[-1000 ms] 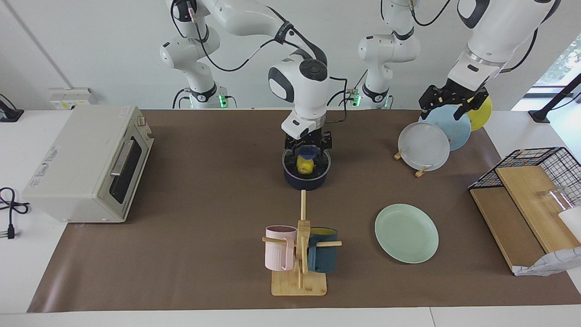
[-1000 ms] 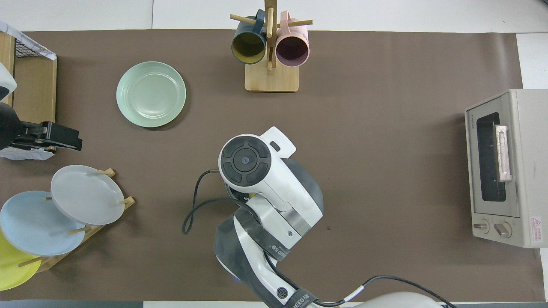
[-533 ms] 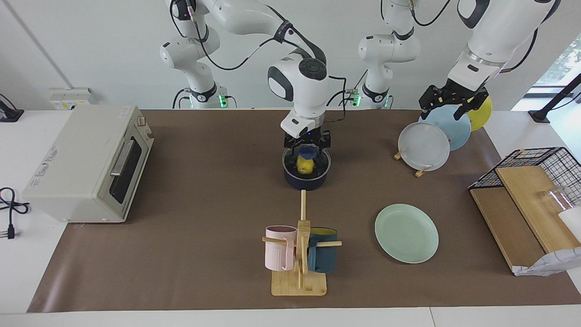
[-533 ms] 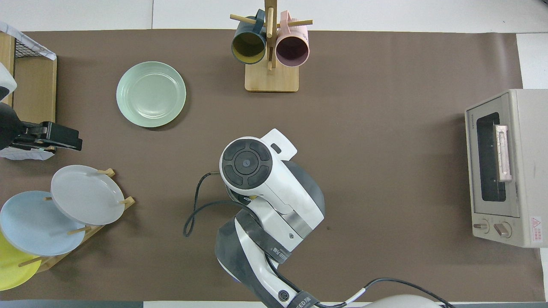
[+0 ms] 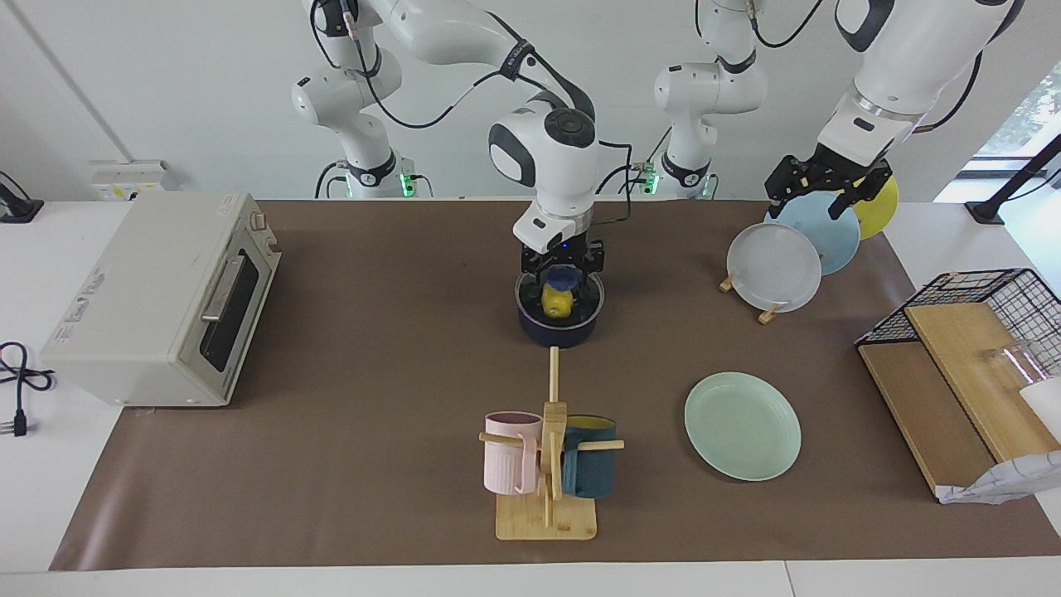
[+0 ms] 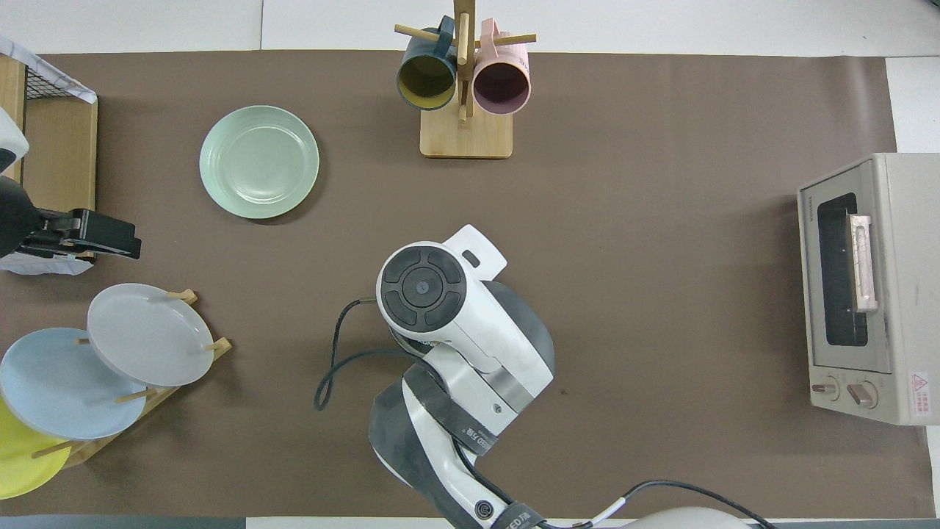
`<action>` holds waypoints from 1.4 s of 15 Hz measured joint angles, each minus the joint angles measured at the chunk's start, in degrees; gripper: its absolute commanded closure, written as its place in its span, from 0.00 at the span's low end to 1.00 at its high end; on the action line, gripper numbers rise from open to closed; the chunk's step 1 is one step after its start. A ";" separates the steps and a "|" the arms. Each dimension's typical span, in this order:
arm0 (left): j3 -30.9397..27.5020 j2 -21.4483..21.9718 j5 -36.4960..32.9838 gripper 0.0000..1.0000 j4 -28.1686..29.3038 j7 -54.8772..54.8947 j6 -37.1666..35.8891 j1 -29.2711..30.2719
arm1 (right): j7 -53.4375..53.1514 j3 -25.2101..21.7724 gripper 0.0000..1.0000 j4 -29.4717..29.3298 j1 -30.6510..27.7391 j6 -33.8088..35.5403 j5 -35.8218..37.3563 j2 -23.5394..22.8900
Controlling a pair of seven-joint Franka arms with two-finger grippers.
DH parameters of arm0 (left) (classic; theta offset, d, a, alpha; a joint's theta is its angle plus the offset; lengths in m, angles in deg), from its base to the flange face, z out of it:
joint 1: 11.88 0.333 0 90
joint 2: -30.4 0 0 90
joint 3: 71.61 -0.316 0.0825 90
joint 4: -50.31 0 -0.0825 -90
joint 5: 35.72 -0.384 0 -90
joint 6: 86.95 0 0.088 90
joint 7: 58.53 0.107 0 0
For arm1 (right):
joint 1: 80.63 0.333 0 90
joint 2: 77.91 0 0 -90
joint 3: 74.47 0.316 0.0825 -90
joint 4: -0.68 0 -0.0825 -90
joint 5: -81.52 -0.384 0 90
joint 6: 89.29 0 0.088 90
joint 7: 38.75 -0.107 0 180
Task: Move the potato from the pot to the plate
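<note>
My right gripper (image 5: 560, 286) hovered over the pot (image 5: 559, 325), straddling the lid's knob, the potato (image 5: 556, 302) directly beneath; couldn't tell if clamped. Left gripper (image 5: 829, 186) waited, empty.

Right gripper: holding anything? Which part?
The right gripper is above the pot at the lid's knob; whether it grips cannot be told.

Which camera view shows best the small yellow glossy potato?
The facing view: the small yellow glossy potato sits inside the dark navy-blue round pot, under the right end effector. In the overhead view the right arm hides the potato completely.
</note>
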 measured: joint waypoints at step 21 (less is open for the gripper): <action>0.69 2.17 0.05 0.00 0.07 -0.04 -0.83 -0.31 | 19.94 -0.85 0.75 -9.24 -14.10 11.97 1.81 1.78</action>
